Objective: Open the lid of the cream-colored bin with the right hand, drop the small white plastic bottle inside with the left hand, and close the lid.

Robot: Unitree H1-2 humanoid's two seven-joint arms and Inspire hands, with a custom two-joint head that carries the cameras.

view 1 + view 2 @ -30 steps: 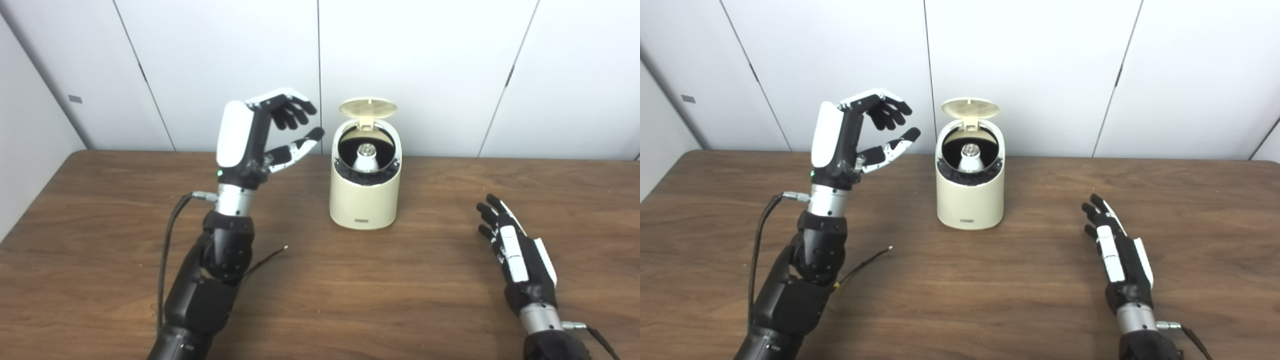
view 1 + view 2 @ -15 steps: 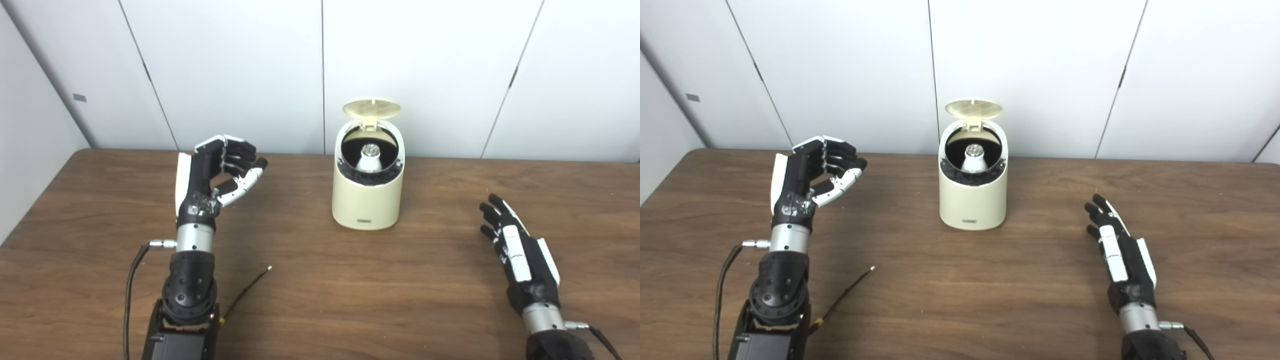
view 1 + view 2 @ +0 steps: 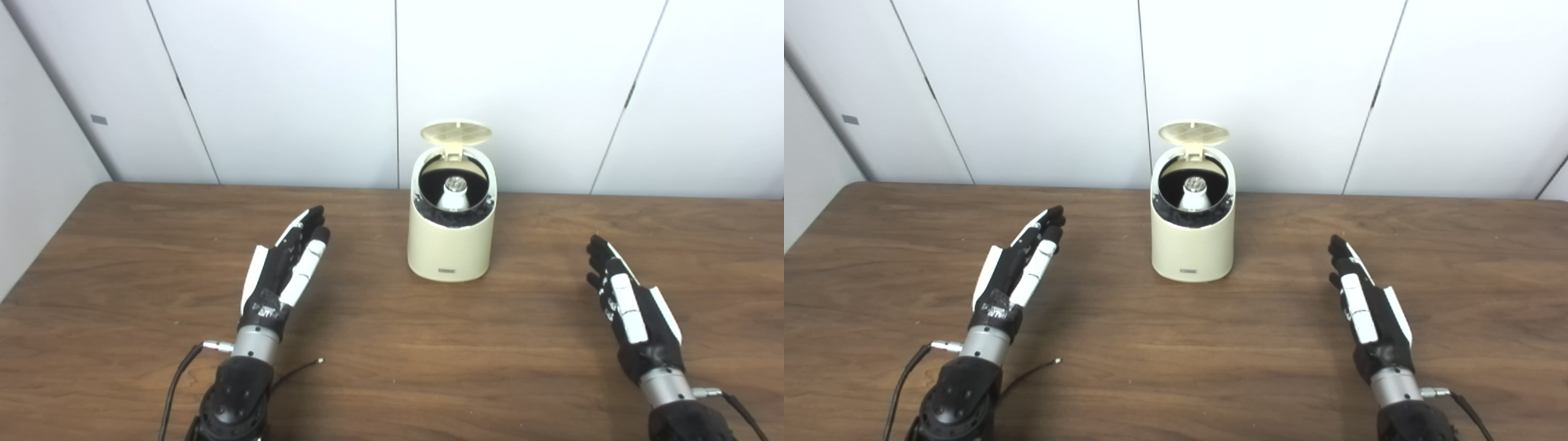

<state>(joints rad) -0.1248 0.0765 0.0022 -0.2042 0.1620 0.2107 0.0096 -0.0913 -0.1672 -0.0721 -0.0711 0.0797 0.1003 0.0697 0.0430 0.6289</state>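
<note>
Above the table now, left robot hand (image 3: 283,272) lowered and flattened open, right robot hand (image 3: 631,303) open, bin (image 3: 451,245) lid (image 3: 456,131) up, bottle (image 3: 452,193) inside.

Both hands: left hand (image 3: 283,272), right hand (image 3: 628,303) black with white finger and back panels; silver wrist cuffs, side connectors with thin black cables; black forearms.
</note>
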